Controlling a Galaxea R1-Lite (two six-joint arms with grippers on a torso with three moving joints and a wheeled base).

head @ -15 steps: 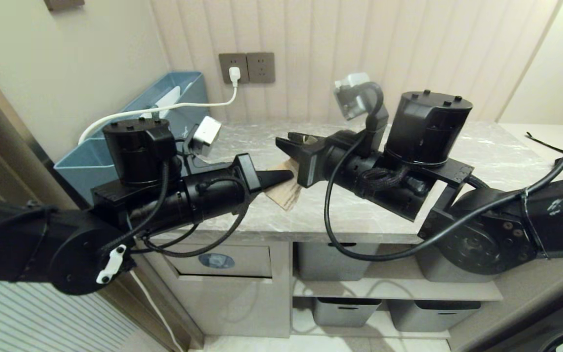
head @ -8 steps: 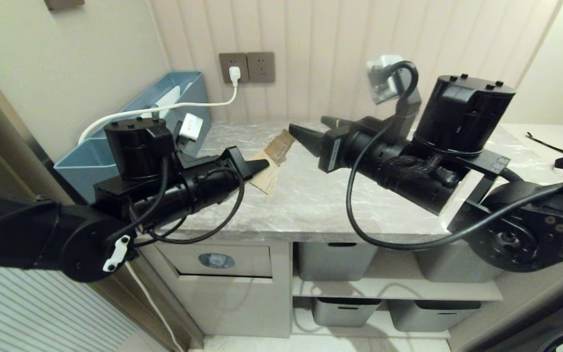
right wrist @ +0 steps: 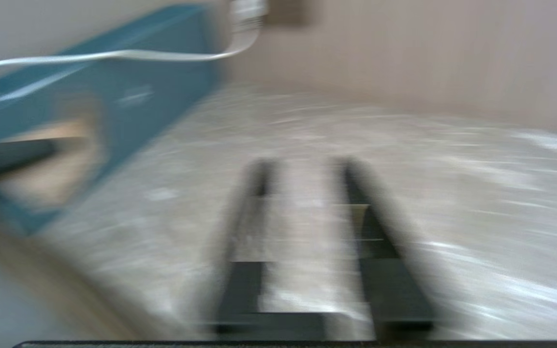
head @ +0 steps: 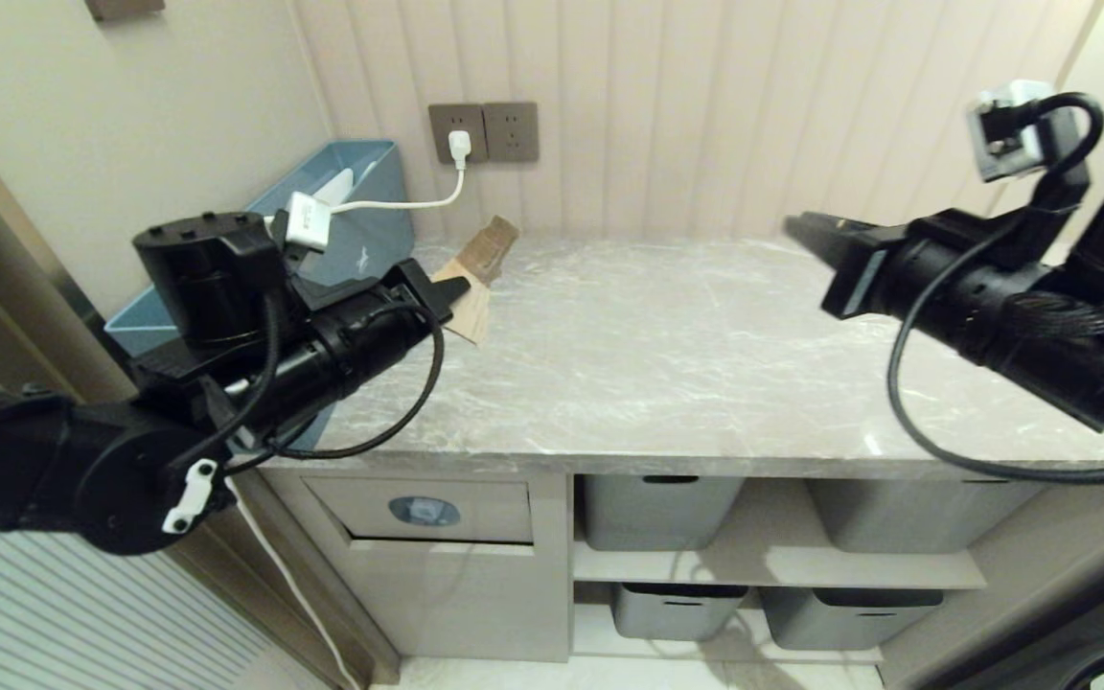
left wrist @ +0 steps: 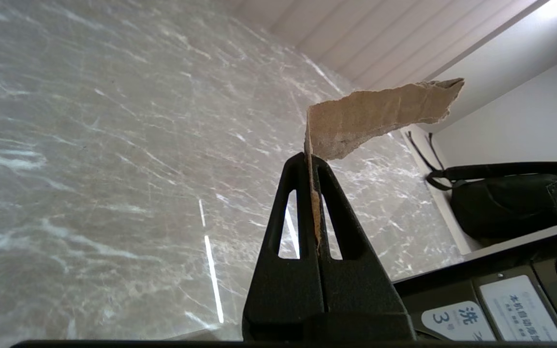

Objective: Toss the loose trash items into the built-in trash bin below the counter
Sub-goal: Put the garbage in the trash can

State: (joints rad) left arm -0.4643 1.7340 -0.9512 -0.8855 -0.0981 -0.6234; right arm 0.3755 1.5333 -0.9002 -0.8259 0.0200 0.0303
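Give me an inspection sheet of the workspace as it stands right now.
Surface: counter, grey marble, no loose scraps seen lying on it.
Job's things: cardboard scrap pinched above the counter's left end; bin flap below the front edge.
Clutter: blue box at the left wall; grey tubs on shelves underneath.
Grippers: left gripper shut on the scrap; right gripper slightly open, empty, over the right end.
Cables: white cable from wall socket toward the blue box.
Surroundings: panelled wall behind.

Blue plastic box (head: 360, 206), white plug (head: 459, 147) in wall socket, grey tubs (head: 659, 510)
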